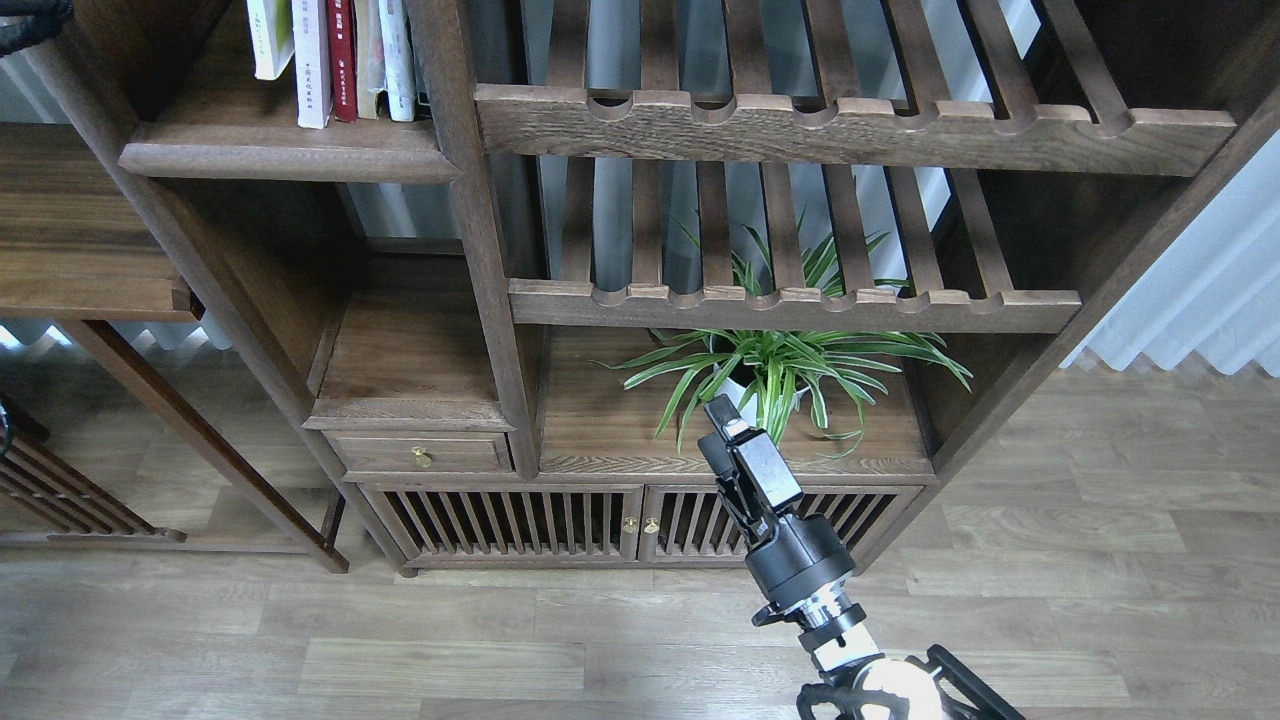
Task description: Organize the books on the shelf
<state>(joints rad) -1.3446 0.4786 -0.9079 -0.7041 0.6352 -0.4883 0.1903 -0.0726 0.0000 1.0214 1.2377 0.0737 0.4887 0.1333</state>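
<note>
The books stand upright in a row at the top left: a yellow-green one on the left end, a pale lavender-white one beside it, then a dark red one. They rest on the shelf, a solid dark-brown board with a rounded front edge. A black piece of my left gripper shows at the top-left corner, apart from the books, and its fingers are not distinguishable. My right gripper points up in front of the plant, holding nothing, its fingers dark and hard to separate.
Cream and white books stand right of the red one against the upright post. Slatted racks fill the right bay. A potted spider plant sits on the lower cabinet just behind my right gripper.
</note>
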